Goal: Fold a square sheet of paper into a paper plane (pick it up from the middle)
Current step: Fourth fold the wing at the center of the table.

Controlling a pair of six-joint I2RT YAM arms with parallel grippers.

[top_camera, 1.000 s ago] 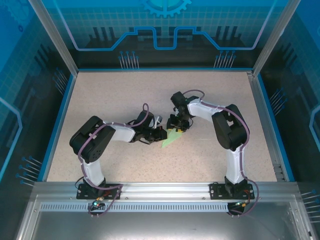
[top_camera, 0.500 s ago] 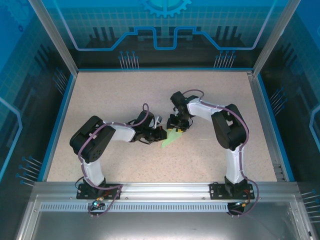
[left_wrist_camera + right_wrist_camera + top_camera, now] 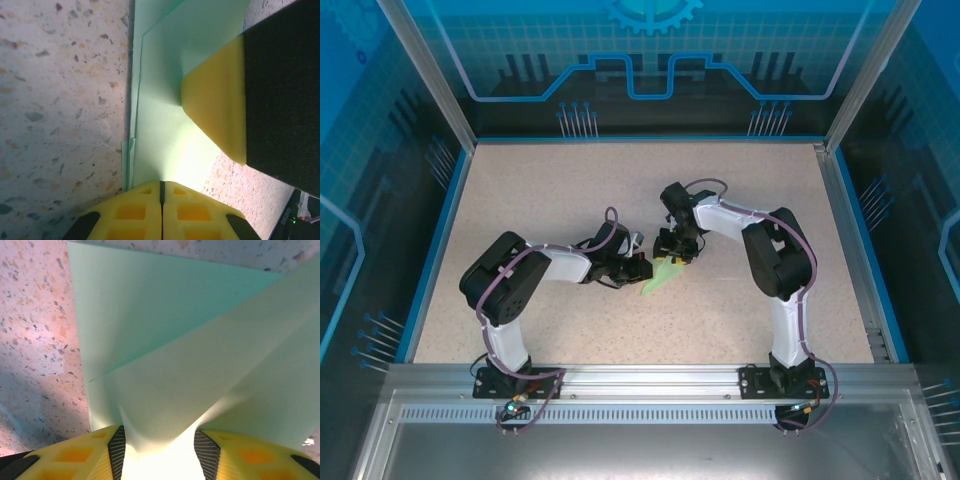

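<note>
left gripper [image 3: 161, 200]: pads pressed together, pinching the folded paper's edge | square sheet of paper [image 3: 660, 277]: mid-table [image 3: 550, 200] between both arms, already folded into layers, narrow and pointed | right gripper [image 3: 159, 450]: jaws partly spread, paper bowed up between them | progress: well underway, creases remain, no finished plane yet

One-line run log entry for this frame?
stage: mid-fold | paper plane: partly folded, on table | left end effector: shut on paper edge | right end effector: paper between fingers, grip unclear
</note>
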